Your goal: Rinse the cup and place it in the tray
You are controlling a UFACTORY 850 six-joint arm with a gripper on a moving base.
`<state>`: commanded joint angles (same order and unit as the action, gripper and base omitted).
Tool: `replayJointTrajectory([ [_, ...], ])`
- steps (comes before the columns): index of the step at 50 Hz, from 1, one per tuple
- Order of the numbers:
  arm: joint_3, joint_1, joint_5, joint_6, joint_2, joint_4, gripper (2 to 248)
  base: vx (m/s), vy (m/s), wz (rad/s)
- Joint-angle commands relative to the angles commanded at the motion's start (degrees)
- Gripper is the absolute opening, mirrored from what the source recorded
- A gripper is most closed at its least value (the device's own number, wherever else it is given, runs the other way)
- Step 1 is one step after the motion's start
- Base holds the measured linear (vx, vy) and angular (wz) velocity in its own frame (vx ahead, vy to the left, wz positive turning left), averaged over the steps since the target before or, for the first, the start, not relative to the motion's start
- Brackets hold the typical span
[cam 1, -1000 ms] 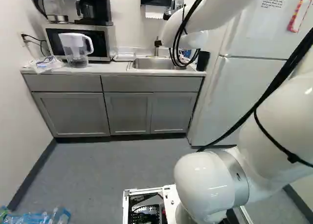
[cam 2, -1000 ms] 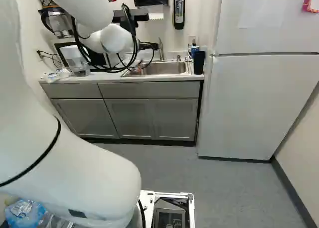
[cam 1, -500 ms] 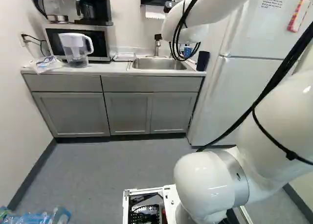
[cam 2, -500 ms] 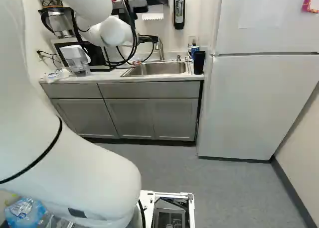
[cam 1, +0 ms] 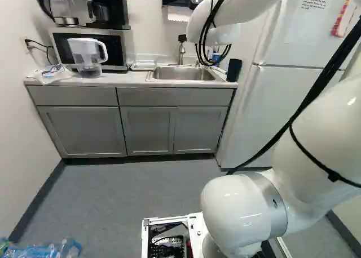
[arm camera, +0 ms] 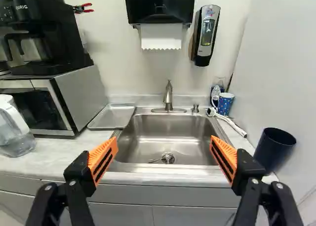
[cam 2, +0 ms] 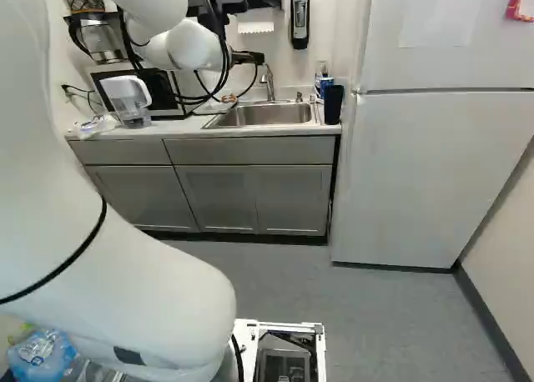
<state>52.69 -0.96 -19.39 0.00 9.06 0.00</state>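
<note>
Navy cup [arm camera: 274, 149] stands upright, long axis vertical, mouth up, near the sink [arm camera: 168, 137]; claw [cam 2: 249, 57] wide apart.

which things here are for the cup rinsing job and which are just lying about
For the job: tray, sink, faucet, pincer; dark cup or blue mug, unclear which.

Just lying about: pitcher, microwave, coffee maker, towel dispenser.

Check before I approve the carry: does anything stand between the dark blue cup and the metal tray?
Nothing upright shows between the cup and the tray; the sink lies between, its faucet at the back edge.
</note>
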Motion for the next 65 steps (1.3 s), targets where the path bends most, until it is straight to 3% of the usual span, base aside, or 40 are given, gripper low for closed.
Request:
replayJointTrajectory([
  [29, 0.00, 0.00, 0.00, 0.00, 0.00, 0.00, 247, 0.010, 0.002, 0.001],
  [65, 0.00, 0.00, 0.00, 0.00, 0.00, 0.00, 247, 0.099, 0.016, -0.015],
])
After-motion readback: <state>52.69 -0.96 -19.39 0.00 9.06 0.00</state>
